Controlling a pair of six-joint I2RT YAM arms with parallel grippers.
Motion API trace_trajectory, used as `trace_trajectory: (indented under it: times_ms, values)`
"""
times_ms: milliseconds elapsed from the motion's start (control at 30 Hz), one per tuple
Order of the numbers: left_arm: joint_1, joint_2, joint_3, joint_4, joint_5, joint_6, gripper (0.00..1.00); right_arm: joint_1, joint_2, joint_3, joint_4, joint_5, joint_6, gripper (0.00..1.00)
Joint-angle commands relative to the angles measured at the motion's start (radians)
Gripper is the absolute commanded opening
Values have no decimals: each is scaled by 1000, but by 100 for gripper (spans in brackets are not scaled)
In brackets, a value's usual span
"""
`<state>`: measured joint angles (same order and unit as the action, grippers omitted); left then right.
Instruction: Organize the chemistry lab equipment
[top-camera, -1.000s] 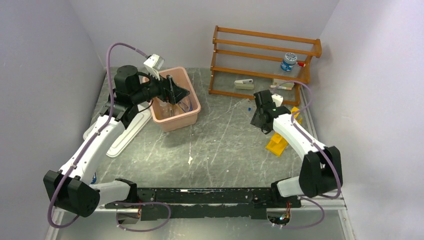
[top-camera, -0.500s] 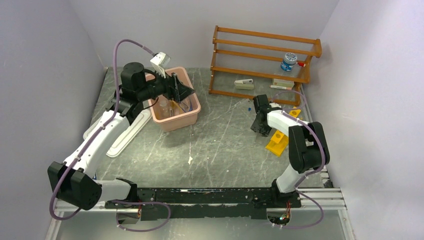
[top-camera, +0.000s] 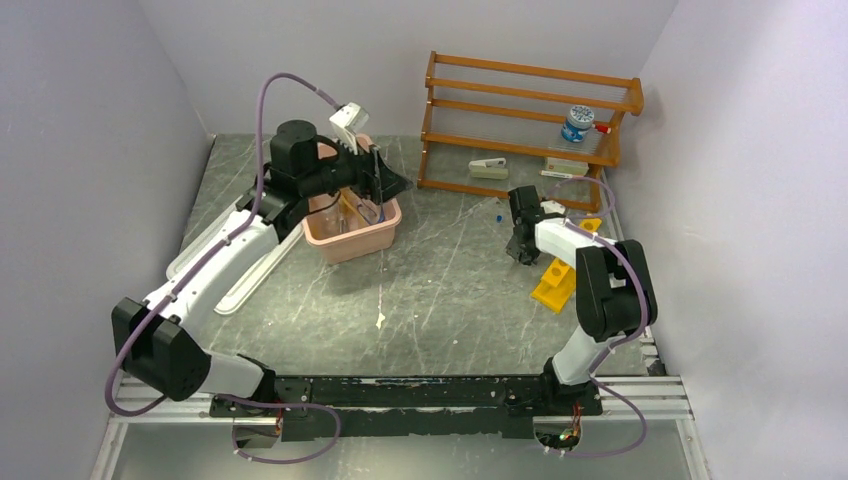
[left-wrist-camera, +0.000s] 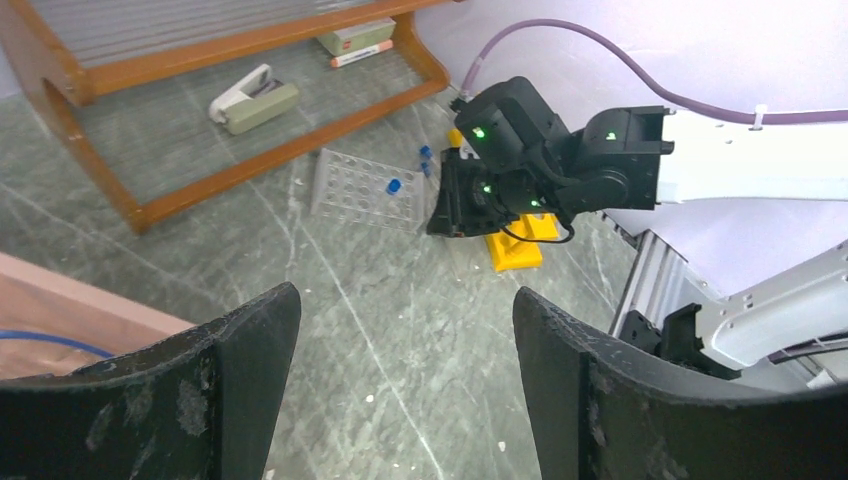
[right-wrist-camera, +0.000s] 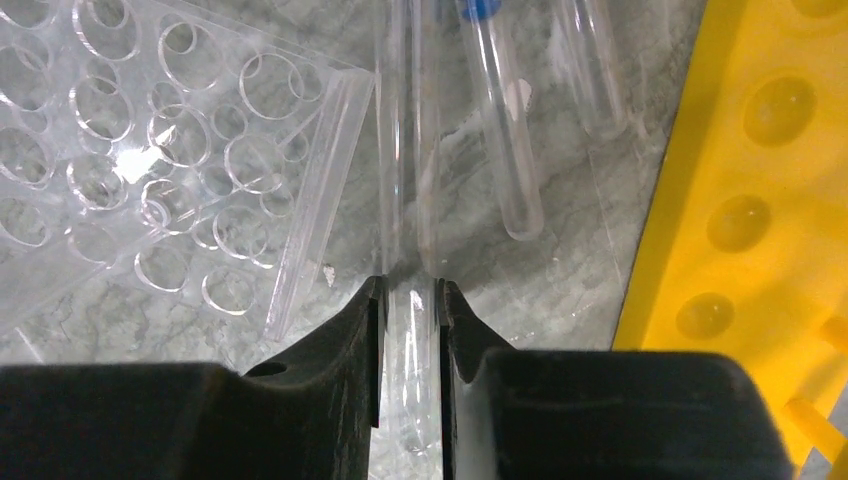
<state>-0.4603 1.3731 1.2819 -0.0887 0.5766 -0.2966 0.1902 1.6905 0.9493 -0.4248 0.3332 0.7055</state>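
My right gripper (right-wrist-camera: 411, 285) is shut on a clear test tube (right-wrist-camera: 410, 180) lying on the table. It lies between a clear holed rack (right-wrist-camera: 150, 150) and the yellow holed rack (right-wrist-camera: 780, 200). More tubes, one blue-capped (right-wrist-camera: 505, 150), lie beside it. In the top view the right gripper (top-camera: 520, 250) is low by the yellow rack (top-camera: 555, 282). My left gripper (top-camera: 390, 182) is open and empty, above the right rim of the pink bin (top-camera: 375, 238). The bin holds blue-framed goggles (top-camera: 372, 212) and other small items. The left wrist view shows its open jaws (left-wrist-camera: 405, 300) over bare table.
A wooden shelf rack (top-camera: 530, 110) stands at the back, with a blue-and-white jar (top-camera: 578, 122), a stapler-like item (top-camera: 488, 168) and a small box. A white lid (top-camera: 240, 270) lies left of the bin. Walls close in on both sides.
My left arm has swung right, carrying its open gripper from over the bin's middle to its right rim. My right arm has folded in, the gripper coming down to the tubes.
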Motion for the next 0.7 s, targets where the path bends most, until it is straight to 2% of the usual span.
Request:
trace_trajectory:
  times_ms: [0, 200, 333, 667]
  values:
    - [-58, 11, 4, 73, -37, -49, 82, -9, -81, -11, -13, 30, 34, 15]
    - [-144, 37, -57, 130, -99, -136, 88, -9, -325, -38, -36, -48, 57, 15]
    - [-198, 87, -67, 177, -76, -215, 92, -9, -478, -48, -42, -149, 46, 16]
    - [-378, 318, 40, 251, 37, -395, 87, -9, -760, -55, -13, -489, 102, 16]
